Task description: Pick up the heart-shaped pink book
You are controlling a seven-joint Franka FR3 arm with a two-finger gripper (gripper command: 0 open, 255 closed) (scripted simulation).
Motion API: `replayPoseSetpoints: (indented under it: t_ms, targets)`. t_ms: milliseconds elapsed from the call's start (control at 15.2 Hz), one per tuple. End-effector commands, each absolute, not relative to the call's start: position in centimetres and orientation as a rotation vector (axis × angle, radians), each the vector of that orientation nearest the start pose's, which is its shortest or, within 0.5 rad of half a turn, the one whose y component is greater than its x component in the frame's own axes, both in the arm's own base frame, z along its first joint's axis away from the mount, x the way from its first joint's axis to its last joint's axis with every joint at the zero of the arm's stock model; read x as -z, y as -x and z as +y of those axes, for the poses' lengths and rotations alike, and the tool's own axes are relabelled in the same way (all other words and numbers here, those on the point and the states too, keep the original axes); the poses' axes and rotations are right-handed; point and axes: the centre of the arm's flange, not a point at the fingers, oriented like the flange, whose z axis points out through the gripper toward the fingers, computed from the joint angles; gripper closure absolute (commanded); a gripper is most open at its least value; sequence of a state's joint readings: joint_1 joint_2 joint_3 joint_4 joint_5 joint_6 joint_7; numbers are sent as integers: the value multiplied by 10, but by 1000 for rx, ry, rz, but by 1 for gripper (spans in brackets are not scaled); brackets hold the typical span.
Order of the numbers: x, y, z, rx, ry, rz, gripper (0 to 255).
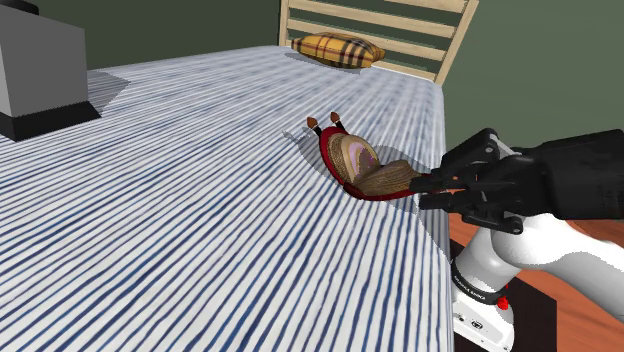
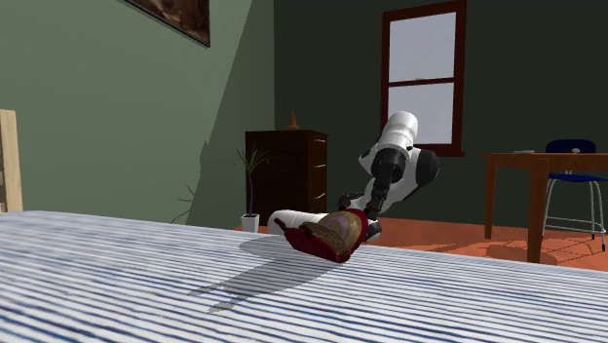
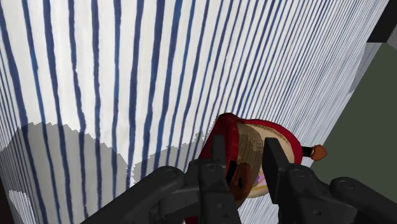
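Striped bed; book (red-covered, heart-shaped) in clasp of gripper

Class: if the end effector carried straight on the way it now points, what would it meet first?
The heart-shaped book with red cover and tan pages, which the end effector seems to clasp; just behind it, the blue-and-white striped bedcover.

Here's the heart-shaped book: dark red cover, tan page edges, a pinkish-purple patch on top, and two small knobbed tips poking from its far end. It is held partly open above the blue-and-white striped bedspread, close to the bed's edge, with its near end clasped in the gripper.
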State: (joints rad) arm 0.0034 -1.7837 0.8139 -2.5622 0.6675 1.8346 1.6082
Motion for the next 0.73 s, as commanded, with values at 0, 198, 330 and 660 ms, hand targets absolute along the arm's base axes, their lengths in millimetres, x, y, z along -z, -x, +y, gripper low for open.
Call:
replayPoseSetpoints:
  t_ms: [0, 198, 330, 660]
  targets:
    - [-565, -40, 304, 932, 2029, 1344, 255]
    - [-575, -40, 304, 933, 2028, 1343, 255]
    - [-586, -40, 304, 933, 2028, 1343, 255]
    - [-612, -40, 304, 933, 2028, 1343, 255]
